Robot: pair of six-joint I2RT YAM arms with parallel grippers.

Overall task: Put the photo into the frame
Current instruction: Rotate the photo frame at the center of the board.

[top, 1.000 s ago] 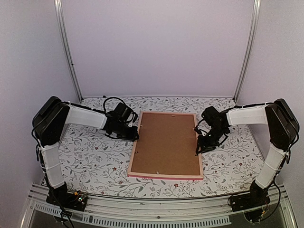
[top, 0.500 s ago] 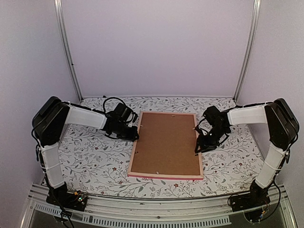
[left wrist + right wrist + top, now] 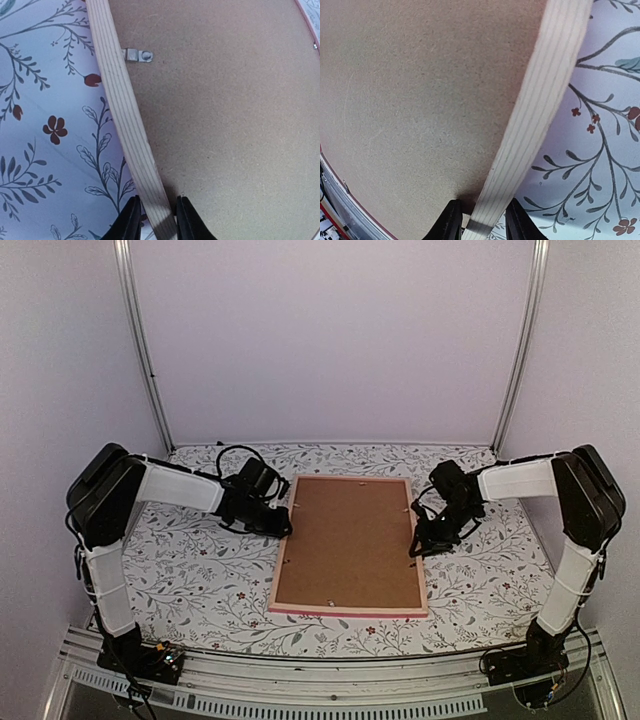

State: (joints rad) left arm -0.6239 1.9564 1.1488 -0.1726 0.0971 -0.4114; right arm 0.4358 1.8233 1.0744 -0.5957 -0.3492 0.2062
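The pink frame (image 3: 345, 611) lies face down in the middle of the table, with the brown backing board (image 3: 350, 540) filling it. The photo is hidden. My left gripper (image 3: 283, 525) sits at the left rail. In the left wrist view that gripper (image 3: 156, 220) has its jaws close against both sides of the pale wood rail (image 3: 122, 105). My right gripper (image 3: 418, 540) is at the right rail. In the right wrist view it (image 3: 481, 222) straddles the rail (image 3: 545, 95), with a dark gap on the board side.
A small metal tab (image 3: 137, 55) sticks out from the left rail over the board. The frame rests on a floral tablecloth (image 3: 190, 570). Metal posts and plain walls close off the back and both sides.
My right gripper has slid a little toward the far end of the right rail. The left gripper and the frame have stayed in place.
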